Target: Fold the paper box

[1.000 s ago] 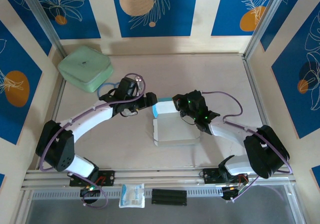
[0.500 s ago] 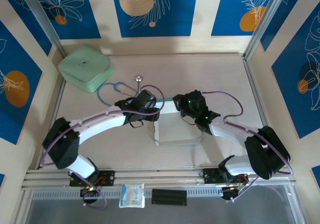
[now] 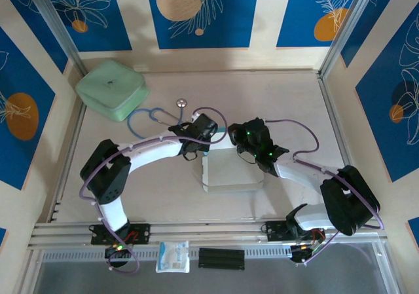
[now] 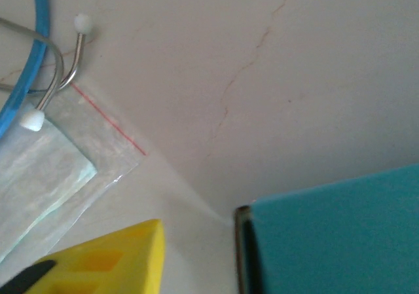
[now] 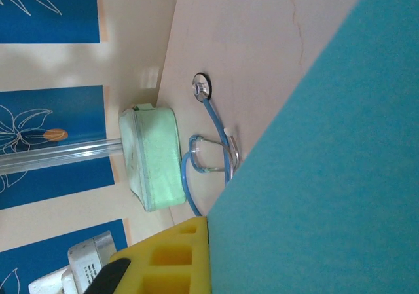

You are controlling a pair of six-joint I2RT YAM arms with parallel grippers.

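Paper box (image 3: pixel 229 173): part-folded, white face up on the tabletop (image 3: pixel 288 104), lying just nearward of both end effectors. Left end effector (image 3: pixel 204 140): at the box's far-left corner, fingers parted, nothing between them. Right end effector (image 3: pixel 234 137): apparently clamped on the raised teal flap (image 5: pixel 327 176). Step in hand, by judgement: closing the far flap. Next move calls for the left to tuck the corner against the right's grip.

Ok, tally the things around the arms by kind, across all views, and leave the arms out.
paper box: 1
mint-green case: 1
stethoscope: 1
clear packet: 2, this one on the near ledge, another beside the stethoscope
black strip: 1
Total: 6
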